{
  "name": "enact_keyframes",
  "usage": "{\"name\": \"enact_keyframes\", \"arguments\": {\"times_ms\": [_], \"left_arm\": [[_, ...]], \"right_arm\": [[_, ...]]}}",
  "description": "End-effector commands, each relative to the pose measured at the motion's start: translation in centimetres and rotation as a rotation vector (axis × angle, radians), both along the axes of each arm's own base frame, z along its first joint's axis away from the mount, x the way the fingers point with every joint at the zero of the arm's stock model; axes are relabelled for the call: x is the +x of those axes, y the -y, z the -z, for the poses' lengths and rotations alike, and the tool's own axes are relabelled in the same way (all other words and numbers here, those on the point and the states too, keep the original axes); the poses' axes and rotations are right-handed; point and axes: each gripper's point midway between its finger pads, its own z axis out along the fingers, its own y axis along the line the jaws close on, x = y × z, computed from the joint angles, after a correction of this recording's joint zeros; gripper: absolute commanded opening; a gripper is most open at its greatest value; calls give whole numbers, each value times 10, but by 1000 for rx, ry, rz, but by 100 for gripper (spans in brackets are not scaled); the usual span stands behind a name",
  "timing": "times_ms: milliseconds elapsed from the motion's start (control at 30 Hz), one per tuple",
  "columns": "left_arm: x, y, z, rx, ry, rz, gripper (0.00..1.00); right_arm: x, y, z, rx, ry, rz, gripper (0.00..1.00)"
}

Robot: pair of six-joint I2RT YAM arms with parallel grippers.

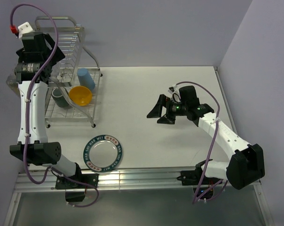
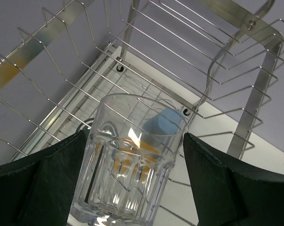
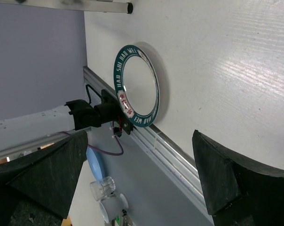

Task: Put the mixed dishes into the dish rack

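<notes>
Black left claw point(image 2: 136, 136) at far left, raised high beside the dish rack point(image 1: 80, 47), jaws wide and pinching the small clear glass point(image 2: 128, 165) by its sides. Glass upright in the wrist view, faceted, with the thin wire dividers of the rack's upper tier just behind it; support under its base not discernible.

Next right, chrome wire rack standing at the far left corner of the white table point(image 1: 179, 84), looped handle on top. On its lower tier, three pieces close together: dark green-grey mug point(image 1: 61, 98) at the left, orange-yellow bowl point(image 1: 80, 95) tipped on edge just beside it with the hollow facing up, light blue cup point(image 1: 86, 78) lying tilted just behind the bowl.

Further right and nearer the arm bases, silver plate point(image 1: 103, 152) with dark green lettered rim, flat on the table, apart from the rack's legs.

Well to the right, right claw point(image 1: 161, 114) well above bare table, jaws spread wide with nothing between them, tips pointing left.
</notes>
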Motion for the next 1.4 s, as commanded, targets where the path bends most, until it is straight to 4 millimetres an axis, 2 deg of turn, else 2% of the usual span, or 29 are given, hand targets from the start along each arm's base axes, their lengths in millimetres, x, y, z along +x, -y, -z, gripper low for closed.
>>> {"name": "enact_keyframes", "arguments": {"times_ms": [0, 200, 233, 267, 433, 467, 667, 867, 967, 1067, 1100, 1367], "left_arm": [[-20, -20, 65, -37, -258, -78, 88], [-16, -48, 72, -253, -226, -138, 76], [-8, -44, 82, -285, -251, -118, 78], [-3, -43, 74, -293, -234, -110, 79], [14, -32, 72, -353, -206, -49, 82], [17, -31, 67, -356, -193, -34, 81], [32, -24, 79, -418, -235, 17, 64], [40, -24, 84, -507, -226, 47, 59], [45, -23, 84, -533, -231, 63, 66], [49, -23, 83, -537, -222, 72, 78], [51, -23, 78, -533, -203, 80, 86], [57, -26, 71, -504, -188, 99, 99]], "right_arm": [[3, 0, -10, 23, 48, -3, 100], [11, 0, -13, 26, 57, 6, 100], [13, 0, -13, 27, 58, 8, 100], [14, 0, -13, 27, 58, 10, 100], [18, -1, -12, 35, 55, 24, 100], [18, -1, -12, 36, 54, 26, 100], [22, 2, -15, 42, 60, 52, 100], [24, 4, -16, 44, 62, 72, 100], [25, 4, -18, 47, 67, 79, 100], [27, 4, -19, 47, 68, 85, 100], [27, 4, -19, 47, 65, 84, 100], [30, 4, -21, 37, 69, 85, 100]]}}
